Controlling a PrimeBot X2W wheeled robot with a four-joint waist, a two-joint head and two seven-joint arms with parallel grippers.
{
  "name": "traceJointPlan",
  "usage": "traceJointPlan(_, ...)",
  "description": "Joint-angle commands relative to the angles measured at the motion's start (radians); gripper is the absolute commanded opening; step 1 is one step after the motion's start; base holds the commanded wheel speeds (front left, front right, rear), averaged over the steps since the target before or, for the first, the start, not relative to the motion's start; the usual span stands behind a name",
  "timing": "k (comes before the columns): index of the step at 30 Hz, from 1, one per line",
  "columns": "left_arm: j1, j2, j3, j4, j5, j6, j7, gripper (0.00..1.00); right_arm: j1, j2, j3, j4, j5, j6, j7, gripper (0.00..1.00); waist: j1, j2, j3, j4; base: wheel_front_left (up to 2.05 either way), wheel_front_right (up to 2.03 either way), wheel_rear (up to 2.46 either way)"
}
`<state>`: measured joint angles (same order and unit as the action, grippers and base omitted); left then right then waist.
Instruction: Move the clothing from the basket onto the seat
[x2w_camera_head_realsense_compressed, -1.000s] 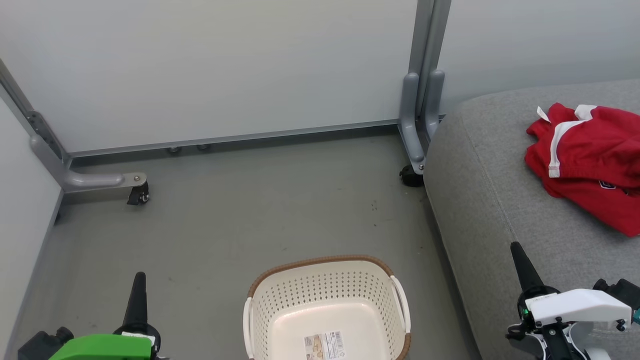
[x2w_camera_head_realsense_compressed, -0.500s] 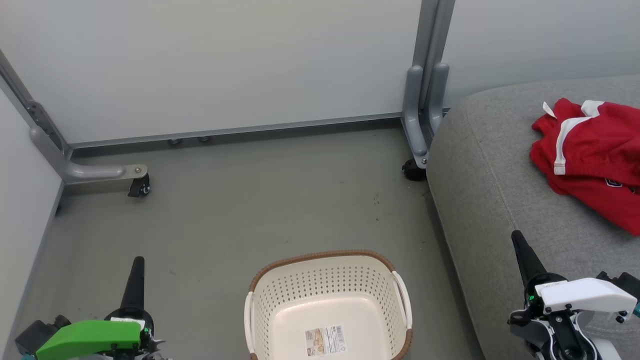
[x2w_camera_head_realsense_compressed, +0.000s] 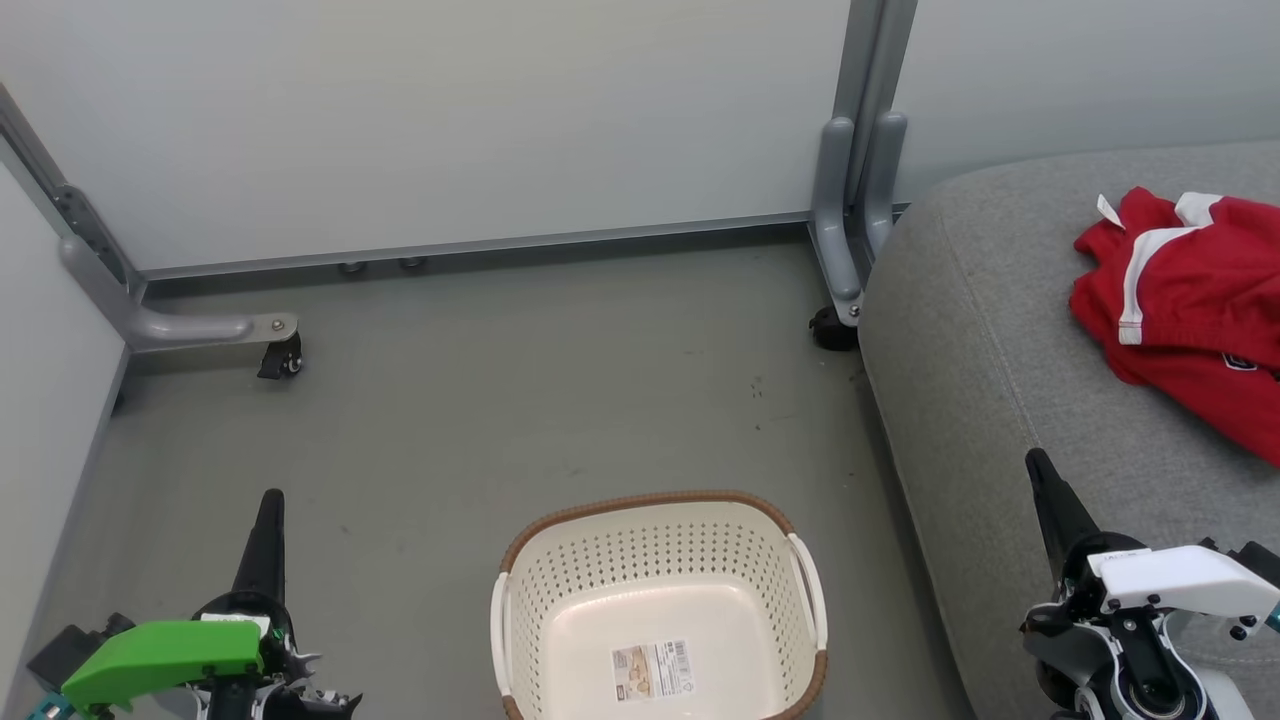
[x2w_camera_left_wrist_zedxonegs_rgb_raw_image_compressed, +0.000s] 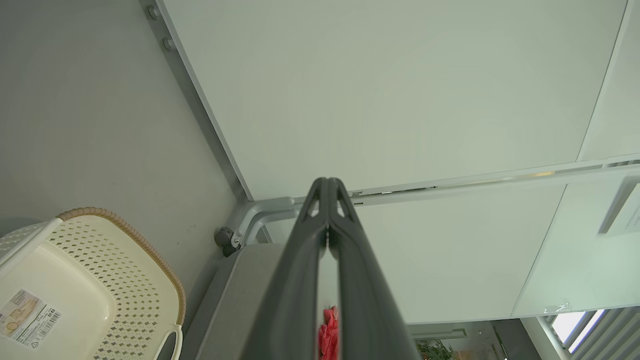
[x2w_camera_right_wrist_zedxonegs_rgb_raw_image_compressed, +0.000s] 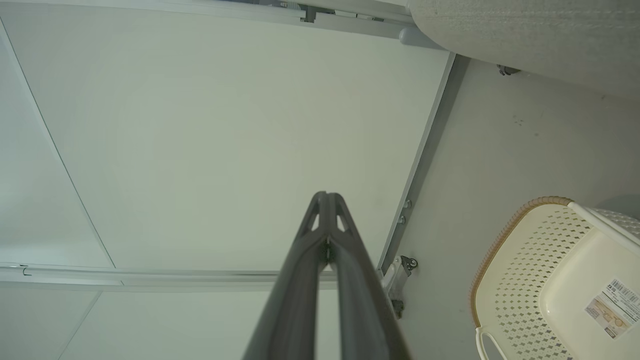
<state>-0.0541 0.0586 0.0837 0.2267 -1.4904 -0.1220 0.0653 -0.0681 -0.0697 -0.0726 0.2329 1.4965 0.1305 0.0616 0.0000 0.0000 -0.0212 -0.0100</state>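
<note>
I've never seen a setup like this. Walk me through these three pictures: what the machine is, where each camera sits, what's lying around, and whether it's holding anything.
This is a wheeled robot with two arms, each ending in two long dark fingers. The wide picture comes from a camera on its head, looking down at the floor. There the left gripper shows at the lower left, behind a green cover, and the right gripper at the lower right, behind a white one.

The other two pictures come from cameras on the wrists, each looking along that arm's own fingers.

On the floor stands a cream basket with a brown rim; inside it I see only a sticker on the bottom. To the right is a grey seat with the red and white clothing lying on it.

Both pairs of fingers are pressed shut and hold nothing.
</note>
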Motion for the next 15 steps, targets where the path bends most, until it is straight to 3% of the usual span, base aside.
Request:
traceJointPlan(1,-0.024,0.008,0.004,0.000,-0.021,-0.004,0.007,0.00,-0.022,0.002,-0.005,0.001,0.021,0.000,0.008,0.00,0.0000,0.0000,0.002,0.001,0.00,0.00,0.00)
traceJointPlan(15,-0.057,0.007,0.015,0.018,-0.122,-0.010,0.033,0.00,-0.043,0.005,-0.021,0.011,0.118,0.000,0.035,0.00,0.0000,0.0000,0.020,0.008,0.00,0.00,0.00)
